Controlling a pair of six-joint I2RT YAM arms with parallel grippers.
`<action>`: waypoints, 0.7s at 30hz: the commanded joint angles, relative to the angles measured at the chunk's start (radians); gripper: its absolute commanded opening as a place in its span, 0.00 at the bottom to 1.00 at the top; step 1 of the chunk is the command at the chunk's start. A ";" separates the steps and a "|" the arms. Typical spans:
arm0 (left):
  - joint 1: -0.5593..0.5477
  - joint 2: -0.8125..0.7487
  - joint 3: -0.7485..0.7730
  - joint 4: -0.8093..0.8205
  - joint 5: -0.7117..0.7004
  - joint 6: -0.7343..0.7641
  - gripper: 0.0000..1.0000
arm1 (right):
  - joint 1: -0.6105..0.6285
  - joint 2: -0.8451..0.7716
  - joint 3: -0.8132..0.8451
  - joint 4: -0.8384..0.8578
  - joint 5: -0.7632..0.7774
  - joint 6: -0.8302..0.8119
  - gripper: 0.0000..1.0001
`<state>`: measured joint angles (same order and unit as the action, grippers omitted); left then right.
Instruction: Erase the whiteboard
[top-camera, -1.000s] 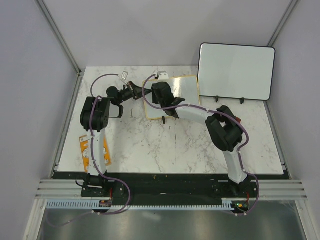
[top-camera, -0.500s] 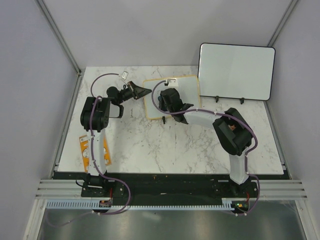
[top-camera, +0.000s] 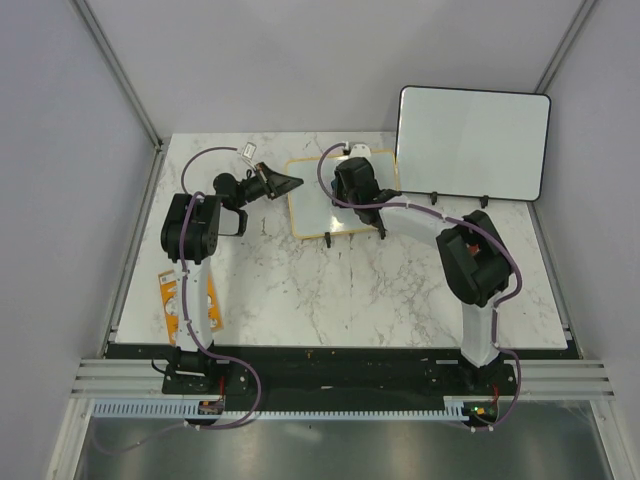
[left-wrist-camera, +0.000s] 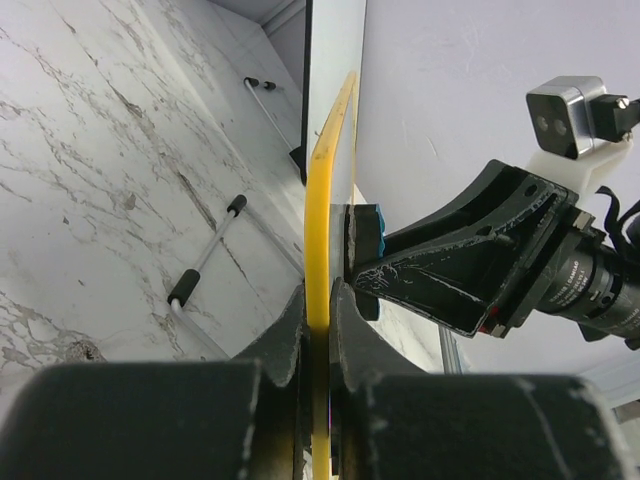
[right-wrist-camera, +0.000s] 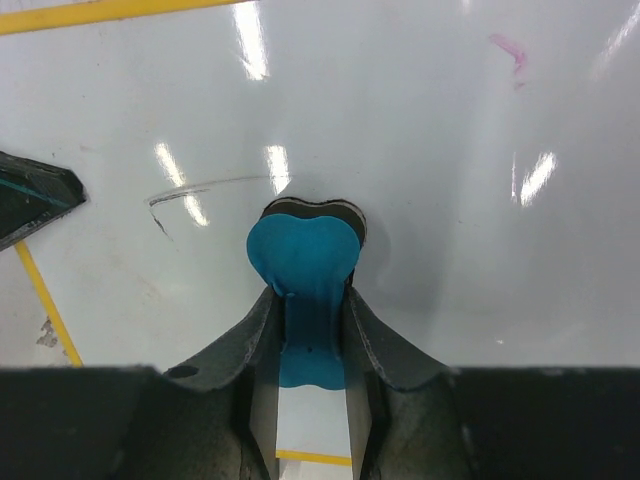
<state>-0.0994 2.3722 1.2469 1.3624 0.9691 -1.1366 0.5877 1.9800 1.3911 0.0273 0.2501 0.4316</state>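
The small yellow-framed whiteboard (top-camera: 322, 205) stands tilted at the back middle of the table. My left gripper (top-camera: 288, 182) is shut on its left frame edge; in the left wrist view the yellow frame (left-wrist-camera: 322, 200) runs between my closed jaws (left-wrist-camera: 318, 310). My right gripper (top-camera: 357, 178) is shut on a blue eraser (right-wrist-camera: 305, 265) and presses it against the white surface (right-wrist-camera: 450, 150) near the board's middle. A faint pink smear (right-wrist-camera: 510, 48) and a thin grey arc (right-wrist-camera: 190, 190) show on the board. The eraser also shows in the left wrist view (left-wrist-camera: 379, 228).
A larger black-framed whiteboard (top-camera: 472, 142) stands at the back right, close to the small board's right edge. An orange packet (top-camera: 185, 300) lies by the left arm near the table's left edge. The small board's black-tipped feet (left-wrist-camera: 205, 270) rest on the marble.
My right gripper has swept the eraser from the board's left side across to its middle. The left gripper has kept its hold on the frame.
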 joint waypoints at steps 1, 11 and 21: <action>-0.043 -0.007 -0.012 0.300 0.140 0.123 0.02 | 0.033 0.158 0.045 -0.072 0.092 -0.063 0.00; -0.043 -0.010 -0.014 0.300 0.141 0.124 0.02 | 0.155 0.306 0.247 -0.179 0.060 -0.065 0.00; -0.043 -0.011 -0.014 0.300 0.141 0.126 0.02 | 0.032 0.247 0.166 -0.217 0.153 -0.031 0.00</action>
<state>-0.0929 2.3722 1.2469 1.3411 0.9661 -1.1370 0.7261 2.1426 1.6550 -0.0818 0.4706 0.3443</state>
